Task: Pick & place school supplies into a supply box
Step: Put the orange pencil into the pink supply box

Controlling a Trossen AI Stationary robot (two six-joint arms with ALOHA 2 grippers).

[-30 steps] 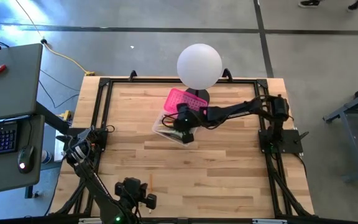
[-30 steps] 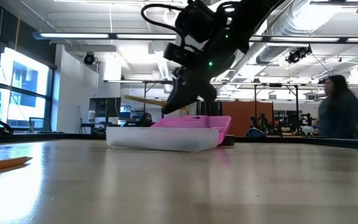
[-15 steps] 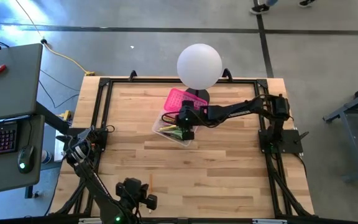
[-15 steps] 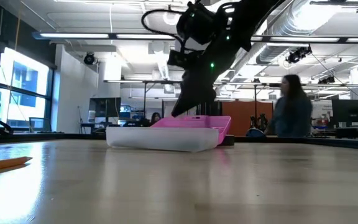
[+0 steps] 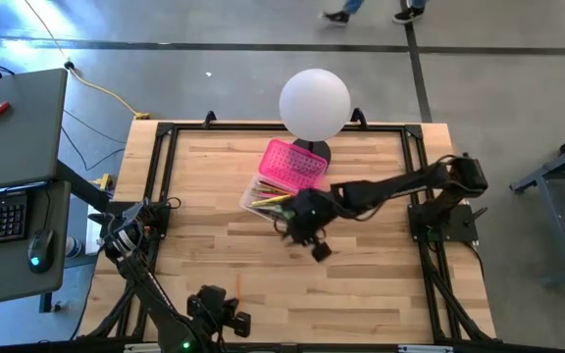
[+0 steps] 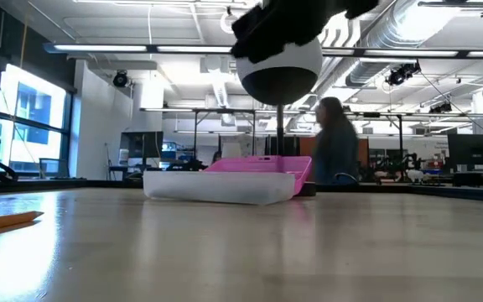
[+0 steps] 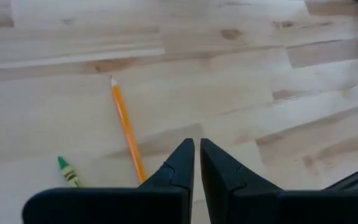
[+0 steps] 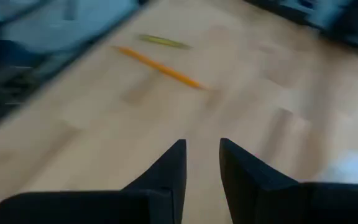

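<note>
**Pencil left out near the left arm**

I see the orange pencil (image 7: 127,129) and a green crayon (image 7: 69,172) lying loose just ahead of the left gripper (image 7: 197,163), fingers nearly together, gripping nothing. The pencil's long axis runs away from the jaws, offset to one side. Right gripper (image 8: 202,163) hangs beside the supply box (image 5: 284,184), parted and empty (farther off, so I'd say the left takes it)

Hot-pink dotted lid (image 5: 295,164) on the clear plastic pencil case (image 5: 266,203), with yellow and green pencils inside. Just behind the case, plain white globe lamp (image 5: 314,104). Well in front of the case, orange pencil (image 7: 127,130) beside a green crayon (image 7: 68,172) on pale, streaky-grained wooden table (image 5: 361,284).
</note>
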